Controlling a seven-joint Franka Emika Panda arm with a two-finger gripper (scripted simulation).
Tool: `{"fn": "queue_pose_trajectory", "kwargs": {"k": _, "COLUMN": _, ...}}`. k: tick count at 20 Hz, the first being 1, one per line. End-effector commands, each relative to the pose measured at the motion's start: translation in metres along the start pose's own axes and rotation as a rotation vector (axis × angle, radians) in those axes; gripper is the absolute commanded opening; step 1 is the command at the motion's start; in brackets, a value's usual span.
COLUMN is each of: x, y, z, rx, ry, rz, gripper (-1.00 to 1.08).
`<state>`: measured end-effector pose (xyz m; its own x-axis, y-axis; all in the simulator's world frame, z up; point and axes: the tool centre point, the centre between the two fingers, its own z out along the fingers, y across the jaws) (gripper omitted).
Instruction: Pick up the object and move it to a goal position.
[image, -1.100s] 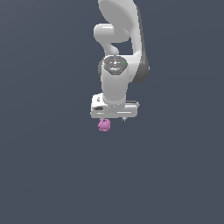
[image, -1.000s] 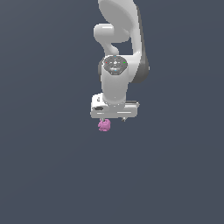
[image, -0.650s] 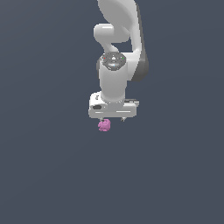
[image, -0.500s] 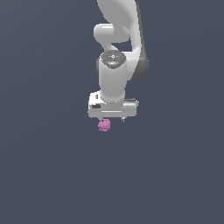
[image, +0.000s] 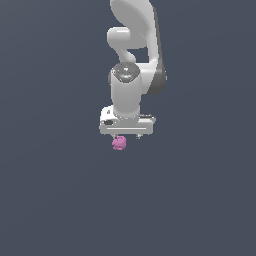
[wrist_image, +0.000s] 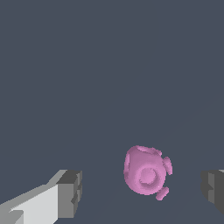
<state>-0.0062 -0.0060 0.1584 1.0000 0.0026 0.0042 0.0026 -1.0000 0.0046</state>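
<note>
The object (image: 119, 143) is a small pink lumpy blob on the dark grey ground, just under the white hand of the arm. In the wrist view the object (wrist_image: 146, 171) lies roughly midway between the two grey fingertips (wrist_image: 70, 192), with a clear gap on each side. My gripper (wrist_image: 142, 192) is open and touches nothing. In the exterior view the gripper (image: 125, 136) hangs straight down right above the blob, its fingers mostly hidden by the hand.
The white arm (image: 135, 45) rises behind the hand toward the top of the exterior view. A flat, uniform dark grey surface (image: 60, 200) fills everything around.
The hand has shifted slightly toward the exterior view's left and a touch lower over the blob. The blob has stayed in place.
</note>
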Motion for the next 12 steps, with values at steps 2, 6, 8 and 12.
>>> {"fn": "queue_pose_trajectory", "kwargs": {"k": 2, "x": -0.009, "y": 0.007, "z": 0.015, "rx": 0.003, "ry": -0.002, "rz": 0.038, "gripper": 1.0}}
{"fn": "queue_pose_trajectory", "kwargs": {"k": 6, "x": -0.024, "y": 0.019, "z": 0.038, "rx": 0.005, "ry": -0.003, "rz": 0.1, "gripper": 1.0}}
{"fn": "queue_pose_trajectory", "kwargs": {"k": 8, "x": -0.032, "y": 0.024, "z": 0.047, "rx": 0.005, "ry": -0.004, "rz": 0.128, "gripper": 1.0}}
{"fn": "queue_pose_trajectory", "kwargs": {"k": 12, "x": -0.043, "y": 0.032, "z": 0.061, "rx": 0.005, "ry": -0.004, "rz": 0.169, "gripper": 1.0}}
